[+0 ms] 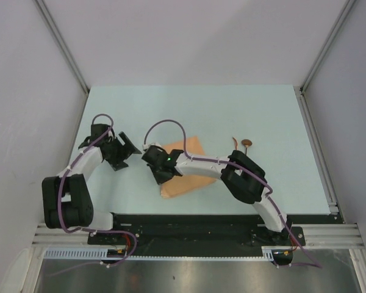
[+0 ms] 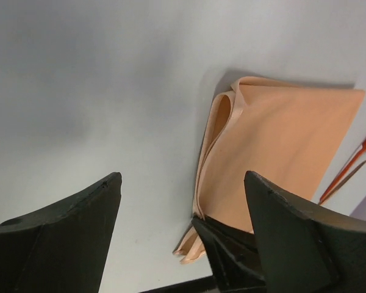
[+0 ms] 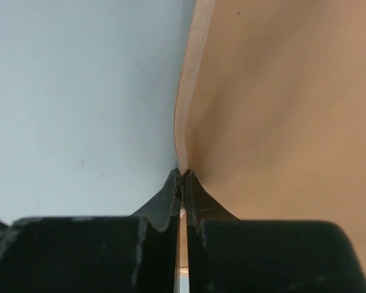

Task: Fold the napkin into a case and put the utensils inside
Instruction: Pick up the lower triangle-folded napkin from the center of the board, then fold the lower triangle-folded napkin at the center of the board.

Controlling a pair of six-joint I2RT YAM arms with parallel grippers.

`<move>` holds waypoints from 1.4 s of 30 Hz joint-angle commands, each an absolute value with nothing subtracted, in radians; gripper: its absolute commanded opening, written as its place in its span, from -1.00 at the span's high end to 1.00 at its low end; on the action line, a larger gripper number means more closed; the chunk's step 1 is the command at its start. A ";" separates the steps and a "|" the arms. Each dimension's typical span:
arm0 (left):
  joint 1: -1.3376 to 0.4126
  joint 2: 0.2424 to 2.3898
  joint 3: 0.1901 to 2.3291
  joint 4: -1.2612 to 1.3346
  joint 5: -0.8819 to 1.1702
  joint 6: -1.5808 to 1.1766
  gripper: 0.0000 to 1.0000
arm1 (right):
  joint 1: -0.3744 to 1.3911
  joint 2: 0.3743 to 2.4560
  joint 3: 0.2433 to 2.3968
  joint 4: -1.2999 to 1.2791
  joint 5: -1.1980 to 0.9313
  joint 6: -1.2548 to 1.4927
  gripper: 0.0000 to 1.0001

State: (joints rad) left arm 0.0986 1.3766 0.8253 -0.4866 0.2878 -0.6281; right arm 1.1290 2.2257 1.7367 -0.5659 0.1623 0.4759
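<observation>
Napkin edge sits pinched in our right tool (jaws nearly touching), while our left tool gapes wide, empty.

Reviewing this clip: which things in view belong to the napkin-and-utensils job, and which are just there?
Job: napkin, pinched by right gripper; utensils; left gripper, open.
Just there: table; purple cables.
</observation>
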 commanded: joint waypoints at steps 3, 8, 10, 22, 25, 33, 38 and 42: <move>0.042 1.471 0.810 -0.387 0.462 -0.647 -0.74 | 1.013 2.056 1.511 -0.297 -0.176 0.546 1.00; -0.031 1.477 0.807 -0.345 0.454 -0.690 -0.75 | 0.930 1.977 1.349 -0.141 -0.331 0.635 1.00; -0.049 1.470 0.805 -0.330 0.434 -0.699 -0.75 | 0.913 1.960 1.315 -0.083 -0.359 0.656 1.00; -0.133 1.629 0.926 -0.379 0.353 -0.716 -0.46 | 0.845 1.890 1.168 0.083 -0.462 0.709 1.00; -0.149 1.646 0.962 -0.394 0.318 -0.715 -0.24 | 0.831 1.882 1.141 0.097 -0.474 0.709 1.00; -0.208 1.693 1.041 -0.425 0.230 -0.709 0.46 | 0.789 1.858 1.072 0.156 -0.517 0.712 1.00; -0.273 1.713 1.156 -0.482 0.140 -0.695 0.86 | 0.758 1.853 1.042 0.157 -0.549 0.687 1.00; -0.334 1.782 1.258 -0.552 0.088 -0.692 0.94 | 0.730 1.852 1.025 0.137 -0.578 0.652 1.00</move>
